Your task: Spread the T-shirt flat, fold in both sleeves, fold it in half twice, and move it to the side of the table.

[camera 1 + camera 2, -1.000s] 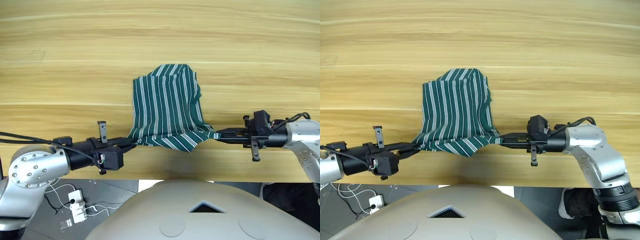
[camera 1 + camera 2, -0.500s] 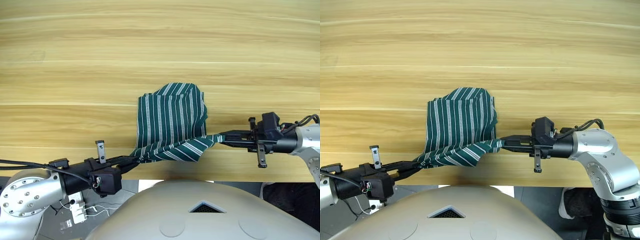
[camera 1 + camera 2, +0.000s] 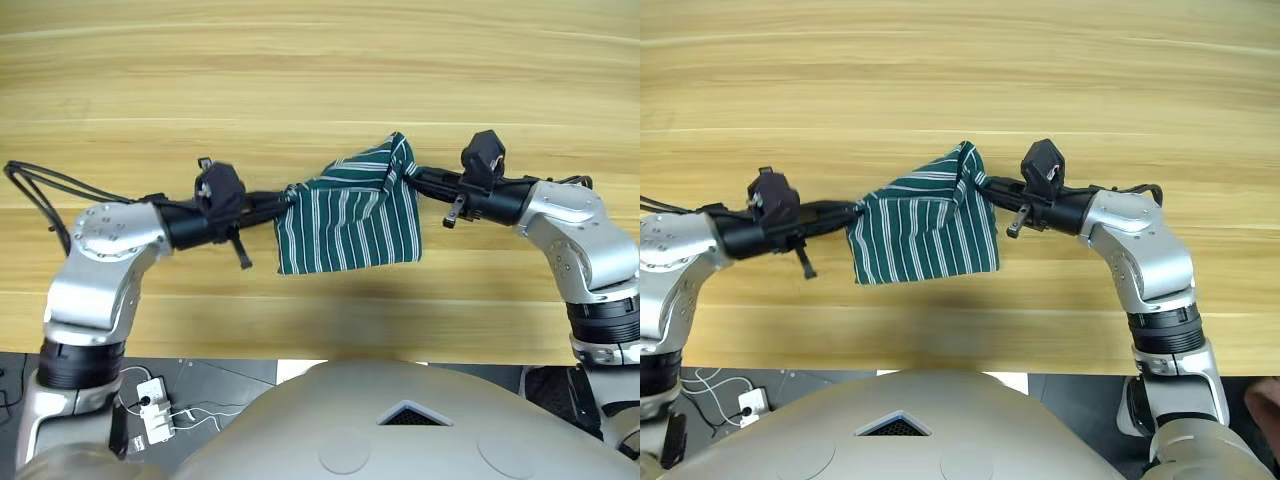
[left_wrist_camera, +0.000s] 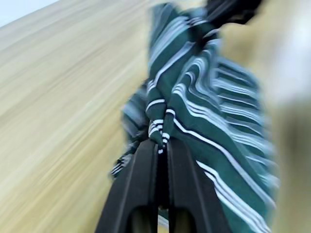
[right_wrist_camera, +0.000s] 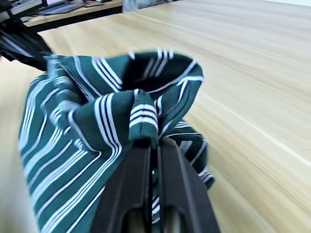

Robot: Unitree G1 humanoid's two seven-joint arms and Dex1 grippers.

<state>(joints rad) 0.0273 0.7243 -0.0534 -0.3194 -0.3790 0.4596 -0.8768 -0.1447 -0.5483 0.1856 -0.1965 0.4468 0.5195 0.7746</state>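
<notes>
Two grippers hold the green striped T-shirt point(image 3: 350, 215) up over the wooden table point(image 3: 300, 60), near the middle of its near half. Our left gripper point(image 3: 285, 197) is clenched on a bunched corner of cloth at the left. Our right gripper point(image 3: 412, 172) is clamped on the opposite corner at the right, a little farther from us. In the wrist views each pair of fingers point(image 4: 136, 184) is pinched tight, with striped fabric squeezed between them. The T-shirt hangs between the two grips as a compact, layered panel, its top edge sagging slightly and its free edge draping toward the near side. We cannot tell whether that free edge touches the wood. We judge that we are in one of the half folds, with the gripped edge already carried across the rest of the cloth, and the move to the side not yet begun. The next move calls for both arms to lower the gripped edge so the layers line up. Only then should both grips let go.
</notes>
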